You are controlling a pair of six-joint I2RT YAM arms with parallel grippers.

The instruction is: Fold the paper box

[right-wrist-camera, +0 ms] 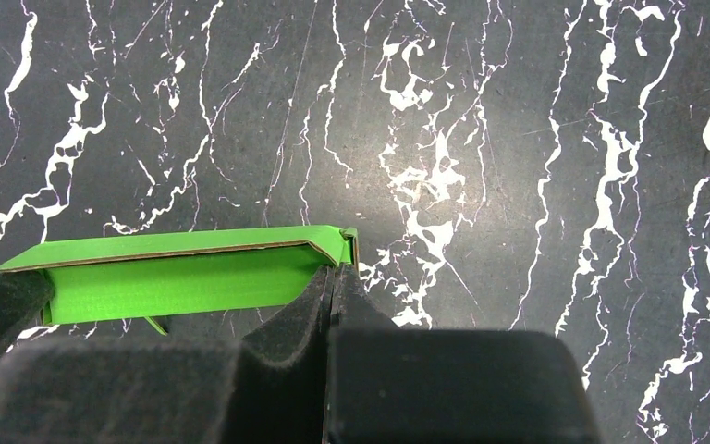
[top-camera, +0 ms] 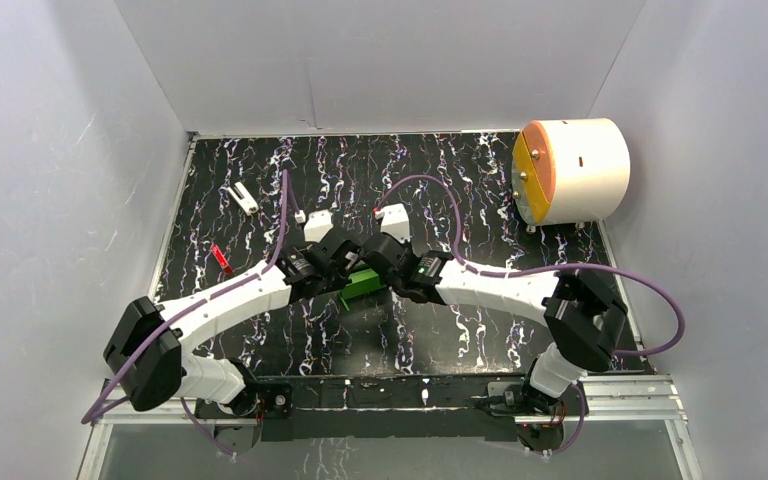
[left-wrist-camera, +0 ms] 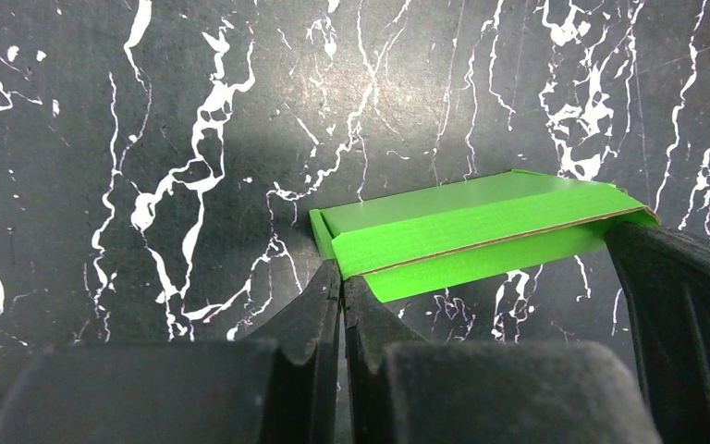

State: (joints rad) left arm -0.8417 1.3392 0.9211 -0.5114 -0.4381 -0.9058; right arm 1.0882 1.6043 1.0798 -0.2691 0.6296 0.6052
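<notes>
The paper box (top-camera: pixel 365 283) is bright green thin card folded into a small flat rectangular shape, mid-table between my two grippers. In the left wrist view the box (left-wrist-camera: pixel 481 231) stretches right from my left gripper (left-wrist-camera: pixel 342 276), whose jaws are pressed together at the box's left end wall. In the right wrist view the box (right-wrist-camera: pixel 176 273) stretches left from my right gripper (right-wrist-camera: pixel 335 270), whose jaws are pressed together at its right end tab. One long flap stands slightly apart along a brown card edge. In the top view the left gripper (top-camera: pixel 345 272) and right gripper (top-camera: pixel 388 272) hide the box's ends.
A large white cylinder (top-camera: pixel 575 170) with an orange-yellow face stands at the back right. A small white piece (top-camera: pixel 244 198) and a red piece (top-camera: pixel 222 259) lie at the left. White walls enclose the black marbled table (top-camera: pixel 460 190).
</notes>
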